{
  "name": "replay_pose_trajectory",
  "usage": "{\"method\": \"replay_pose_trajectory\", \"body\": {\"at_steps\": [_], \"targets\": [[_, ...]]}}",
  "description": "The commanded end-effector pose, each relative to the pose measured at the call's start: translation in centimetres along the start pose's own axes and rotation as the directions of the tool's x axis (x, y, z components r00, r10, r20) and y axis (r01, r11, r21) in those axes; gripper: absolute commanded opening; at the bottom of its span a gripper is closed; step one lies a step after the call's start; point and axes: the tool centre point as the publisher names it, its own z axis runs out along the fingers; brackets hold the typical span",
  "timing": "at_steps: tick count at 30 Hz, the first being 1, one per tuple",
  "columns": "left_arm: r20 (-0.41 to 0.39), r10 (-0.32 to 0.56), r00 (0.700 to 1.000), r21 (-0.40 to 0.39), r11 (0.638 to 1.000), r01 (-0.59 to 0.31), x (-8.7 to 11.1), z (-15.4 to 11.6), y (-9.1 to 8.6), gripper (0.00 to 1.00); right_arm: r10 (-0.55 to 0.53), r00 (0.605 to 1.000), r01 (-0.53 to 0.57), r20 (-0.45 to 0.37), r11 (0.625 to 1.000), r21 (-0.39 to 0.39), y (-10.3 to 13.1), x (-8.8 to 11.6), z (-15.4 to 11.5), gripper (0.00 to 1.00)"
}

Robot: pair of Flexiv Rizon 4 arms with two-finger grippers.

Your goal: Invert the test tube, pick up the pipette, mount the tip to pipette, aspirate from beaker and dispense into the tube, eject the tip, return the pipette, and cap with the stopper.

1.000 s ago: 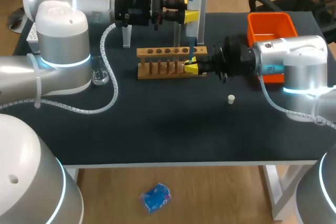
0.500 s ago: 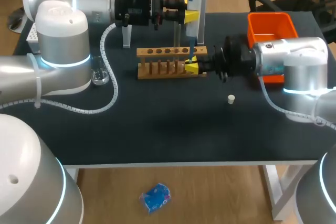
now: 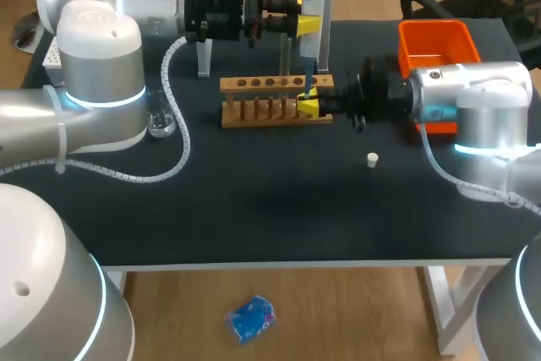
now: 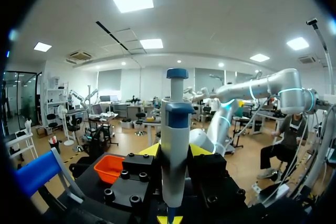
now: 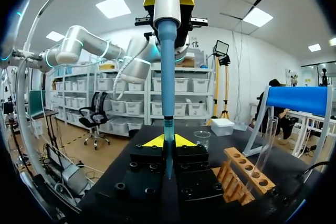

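My left gripper is shut on the upright white and blue pipette above the far side of the wooden rack. The pipette stands between that gripper's fingers in the left wrist view. Its blue tip points down into my right gripper, which is shut on the tip's lower end. This gripper sits at the rack's right end. A clear test tube stands in the rack beside it. The white stopper lies on the mat in front of the right arm.
A glass beaker stands at the left by my left arm; it also shows as a beaker beyond the right gripper. An orange bin sits at the back right. A blue-topped stand rises behind the rack.
The right arm has shifted very slightly to the right. Both grips and the pipette stay as they were.
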Motion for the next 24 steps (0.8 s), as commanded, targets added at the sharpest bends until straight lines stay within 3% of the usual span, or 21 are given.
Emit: {"method": "replay_pose_trajectory", "body": {"at_steps": [1, 18, 24], "targets": [[0.001, -0.002, 1.000, -0.002, 1.000, 0.002, 0.16, 0.05, 0.74, 0.00, -0.005, 0.999, 0.005, 0.043, 1.000, -0.003, 0.89, 0.84, 0.19, 0.00], [0.001, -0.002, 1.000, -0.002, 1.000, 0.002, 0.16, 0.05, 0.74, 0.00, 0.034, 0.978, -0.029, 0.206, 0.999, -0.026, 0.57, 0.49, 0.09, 0.00], [0.001, -0.002, 1.000, -0.002, 1.000, 0.002, 0.16, 0.05, 0.74, 0.00, 0.036, 0.974, -0.031, 0.223, 0.999, -0.024, 0.56, 0.47, 0.00, 0.00]]}}
